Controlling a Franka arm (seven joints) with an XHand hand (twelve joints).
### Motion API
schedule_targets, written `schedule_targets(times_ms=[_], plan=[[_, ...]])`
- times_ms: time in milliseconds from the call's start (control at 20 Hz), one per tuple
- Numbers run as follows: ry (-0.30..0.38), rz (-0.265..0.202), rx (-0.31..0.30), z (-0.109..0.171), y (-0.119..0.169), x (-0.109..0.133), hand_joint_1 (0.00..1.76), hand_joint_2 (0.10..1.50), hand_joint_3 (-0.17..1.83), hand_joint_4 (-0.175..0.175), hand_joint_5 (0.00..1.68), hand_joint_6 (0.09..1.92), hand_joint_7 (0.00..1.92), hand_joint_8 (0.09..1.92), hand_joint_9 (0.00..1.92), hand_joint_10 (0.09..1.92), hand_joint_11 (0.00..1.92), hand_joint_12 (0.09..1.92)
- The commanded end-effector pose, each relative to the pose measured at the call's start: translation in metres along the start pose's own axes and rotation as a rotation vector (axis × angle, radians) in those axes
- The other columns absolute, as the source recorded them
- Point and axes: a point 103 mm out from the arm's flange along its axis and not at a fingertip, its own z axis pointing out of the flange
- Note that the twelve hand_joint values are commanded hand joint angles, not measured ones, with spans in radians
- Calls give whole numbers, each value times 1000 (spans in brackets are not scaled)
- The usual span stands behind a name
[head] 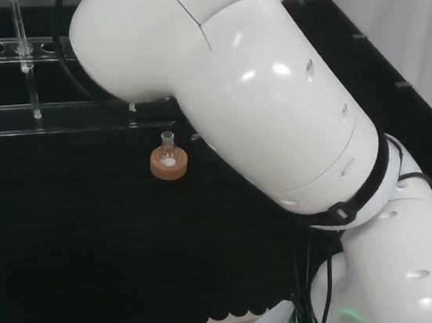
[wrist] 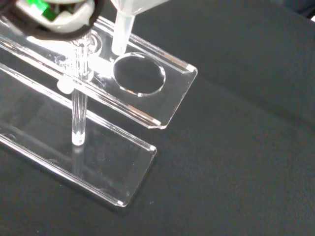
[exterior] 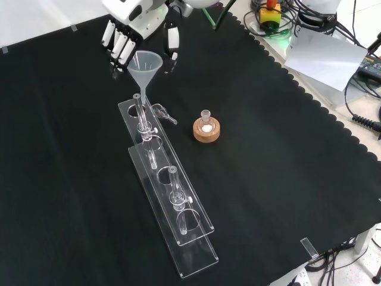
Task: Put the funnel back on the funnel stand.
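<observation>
Stem of clear plastic cone funnel (exterior: 144, 71), pinched by black-and-white hand (exterior: 128, 36), upright just above end hole of clear acrylic funnel stand (exterior: 178, 205), slightly off centre.

The cloth (exterior: 286, 179) is seen as plain black. The funnel (exterior: 146, 64) and funnel stand (exterior: 178, 208) are clear. The hand (exterior: 128, 33) is black and white; the cork ring (exterior: 206, 131) is tan.

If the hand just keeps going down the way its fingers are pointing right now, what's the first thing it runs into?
Probably the funnel stand. The hand holds the funnel, whose spout hangs just above the stand's end hole, so the spout would enter or clip that rim first. Depth is unclear.
</observation>
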Motion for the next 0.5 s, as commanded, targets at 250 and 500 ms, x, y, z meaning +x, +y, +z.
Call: schedule_targets(times_ms=[250, 500], plan=[[-4, 8, 21, 18, 10, -4, 861, 686, 565, -31, 561, 525, 615, 675, 1039, 442, 641, 1263], [-8, 4, 33, 21, 15, -5, 861, 686, 565, -31, 559, 528, 611, 677, 1037, 444, 640, 1263]])
